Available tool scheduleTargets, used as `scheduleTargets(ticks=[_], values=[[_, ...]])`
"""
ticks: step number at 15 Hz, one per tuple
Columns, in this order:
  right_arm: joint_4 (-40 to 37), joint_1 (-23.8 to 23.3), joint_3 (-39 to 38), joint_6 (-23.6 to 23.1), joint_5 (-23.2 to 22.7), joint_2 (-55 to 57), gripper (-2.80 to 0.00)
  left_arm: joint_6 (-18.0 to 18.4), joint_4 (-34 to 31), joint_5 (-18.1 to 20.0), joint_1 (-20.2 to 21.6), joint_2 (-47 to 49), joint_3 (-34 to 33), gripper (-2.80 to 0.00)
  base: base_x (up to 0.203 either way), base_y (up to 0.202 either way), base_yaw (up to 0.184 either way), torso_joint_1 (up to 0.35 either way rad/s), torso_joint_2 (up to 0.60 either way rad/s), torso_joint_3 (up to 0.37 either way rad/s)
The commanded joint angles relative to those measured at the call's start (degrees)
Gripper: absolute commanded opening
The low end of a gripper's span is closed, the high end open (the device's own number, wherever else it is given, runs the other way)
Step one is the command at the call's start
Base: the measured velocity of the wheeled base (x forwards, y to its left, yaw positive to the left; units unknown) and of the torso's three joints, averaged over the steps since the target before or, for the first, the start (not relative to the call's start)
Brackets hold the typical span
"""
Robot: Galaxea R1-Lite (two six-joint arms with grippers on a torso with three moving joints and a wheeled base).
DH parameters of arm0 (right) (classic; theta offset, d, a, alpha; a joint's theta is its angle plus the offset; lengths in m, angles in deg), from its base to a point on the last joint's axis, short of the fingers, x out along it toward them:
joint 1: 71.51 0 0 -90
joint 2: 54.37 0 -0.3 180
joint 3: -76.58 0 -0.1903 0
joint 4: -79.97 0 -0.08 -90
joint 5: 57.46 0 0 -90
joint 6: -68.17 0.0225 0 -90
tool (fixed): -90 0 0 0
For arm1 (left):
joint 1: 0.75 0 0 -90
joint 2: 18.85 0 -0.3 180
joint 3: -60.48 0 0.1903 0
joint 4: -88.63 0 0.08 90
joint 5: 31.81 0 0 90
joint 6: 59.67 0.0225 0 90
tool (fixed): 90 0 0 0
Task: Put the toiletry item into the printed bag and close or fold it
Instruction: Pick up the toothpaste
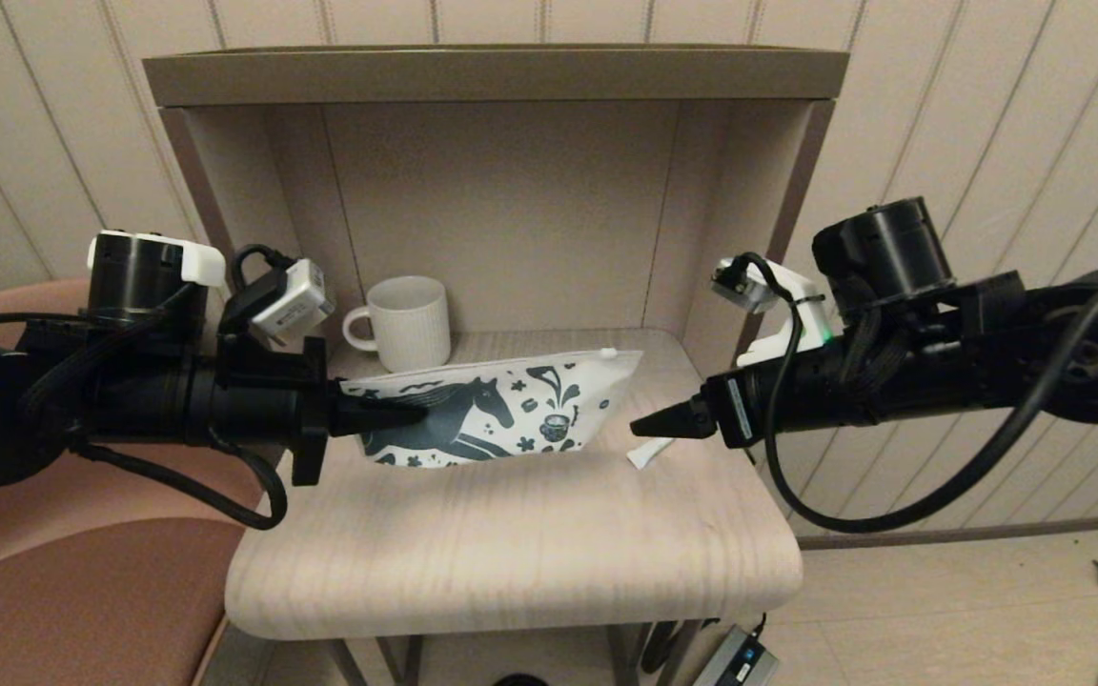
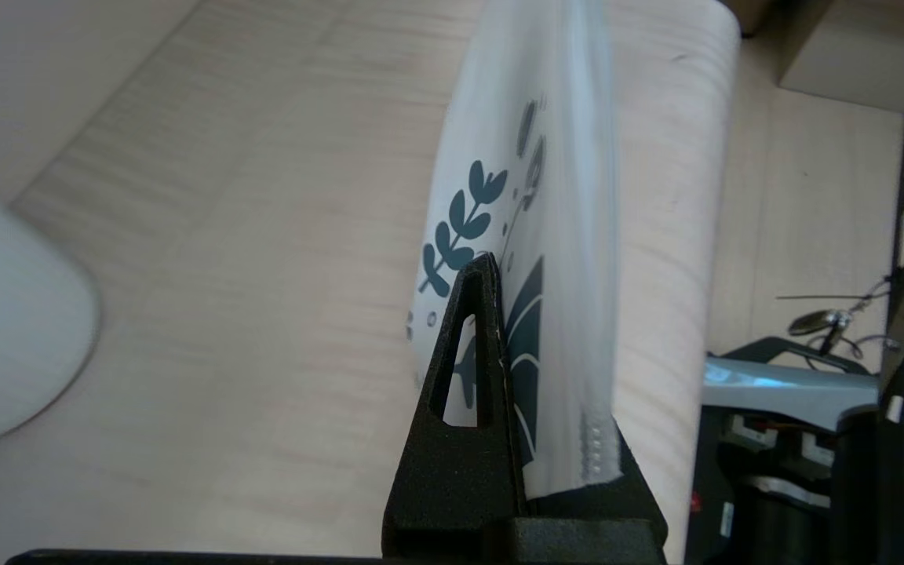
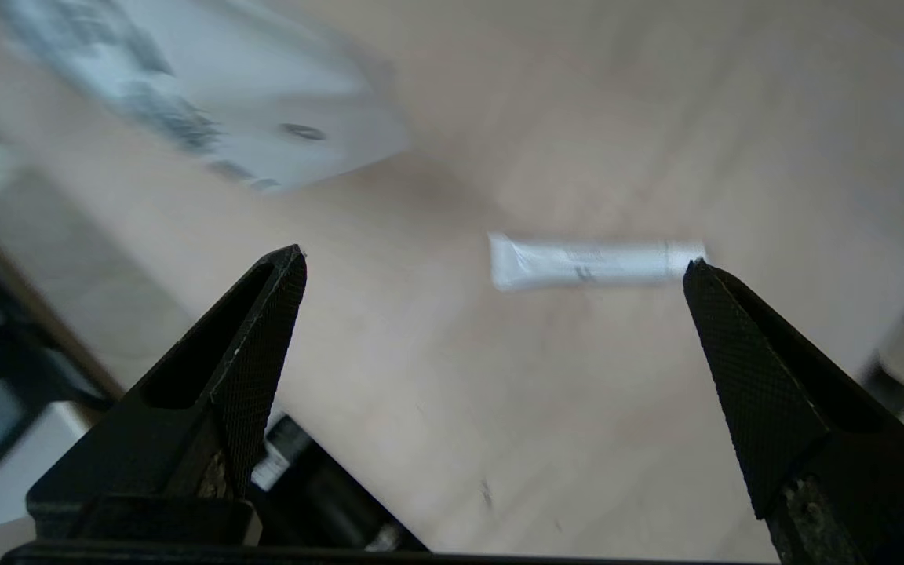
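L end effector (image 1: 411,412) is pressed together on the printed bag (image 1: 511,405), pinching it at the edge nearest the L arm. Bag hangs out from the fingertips toward the R arm, held up on edge w/ horse print facing the head cam; lower edge looks close to the bench (image 1: 511,543), can't tell if it touches. In L wrist view the bag (image 2: 546,235) runs straight out ahead of the fingers (image 2: 468,377), leaf print on the near face, seam strip on the other side.

R end effector (image 1: 649,426) is spread wide, nothing between the jaws. It points toward the bag's free end, just beside it, not touching. The toiletry item (image 1: 649,453) lies flat on the bench right below and slightly ahead of the R fingertips, apart from the bag. R wrist view: tube (image 3: 593,263) lies crosswise ahead of the spread fingers (image 3: 264,329), one end near the tip of one finger; the other finger is well apart from it. No contact visible. Bag corner (image 3: 264,118) further off, beyond the tube.

White ribbed mug (image 1: 406,322) stands upright at back of the bench, behind the bag, nearer the L end effector than the R.
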Motion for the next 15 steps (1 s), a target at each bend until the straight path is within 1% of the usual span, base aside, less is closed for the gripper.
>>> scheduleTargets(ticks=[1, 3, 4, 5, 7, 8, 10, 11, 12, 13, 15], values=[[-2.2, -0.08, 0.25, 0.04, 3.19, -0.16, 0.0, 0.16, 0.09, 0.44, 0.03, 0.33, 0.1, -2.8, 0.0, 0.0, 0.0, 0.0, 0.0, 0.0], [-6.31, 0.44, 1.75, 0.51, 4.74, 1.12, 0.0, 0.12, 0.09, 0.53, 0.03, 0.33, 0.54, -2.8, 0.0, 0.0, 0.0, 0.0, 0.0, 0.0], [-8.63, 0.95, 3.78, 1.35, 6.0, 2.02, 0.0, -0.01, 0.07, 0.61, 0.03, 0.44, 0.85, -2.8, 0.0, 0.0, 0.0, 0.0, 0.0, 0.0], [-11.24, 1.55, 6.77, 3.59, 8.31, 3.22, 0.0, -0.11, 0.09, 0.61, 0.03, 0.6, 1.15, -2.8, 0.0, 0.0, 0.0, 0.0, 0.0, 0.0], [-16.92, 3.3, 14.69, 10.63, 12.36, 5.67, 0.0, -0.11, 0.09, 0.69, 0.03, 1.03, 1.06, -2.8, 0.0, 0.0, 0.0, 0.0, 0.0, 0.0], [-20.53, 4.19, 18.97, 13.95, 13.66, 7.3, 0.0, -0.03, 0.09, 0.68, 0.03, 1.12, 0.98, -2.8, 0.0, 0.0, 0.0, 0.0, 0.0, 0.0], [-28.38, 5.52, 27.3, 18.17, 15.17, 11.23, 0.0, -0.02, 0.09, 0.69, 0.03, 1.31, 0.88, -2.8, 0.0, 0.0, 0.0, 0.0, 0.0, 0.0], [-33.57, 6.19, 31.42, 19.9, 15.66, 13.45, 0.0, -0.02, 0.09, 0.78, 0.03, 1.61, 0.8, -2.8, 0.0, 0.0, 0.0, 0.0, 0.0, 0.0], [-38.24, 6.89, 33.77, 21.29, 15.99, 15.73, 0.0, -0.02, 0.09, 0.78, 0.03, 1.91, 0.71, -2.8, 0.0, 0.0, 0.0, 0.0, 0.0, 0.0], [-39.55, 7.26, 34.02, 22.09, 16.14, 17.0, 0.0, -0.02, 0.09, 0.78, 0.03, 1.91, 0.62, -2.8, 0.0, 0.0, 0.0, 0.0, 0.0, 0.0], [-39.86, 7.26, 33.73, 22.37, 16.19, 18.2, 0.0, -0.02, 0.27, 1.23, 0.03, 2.44, 0.8, -2.8, 0.0, 0.0, 0.0, 0.0, 0.0, 0.0]])
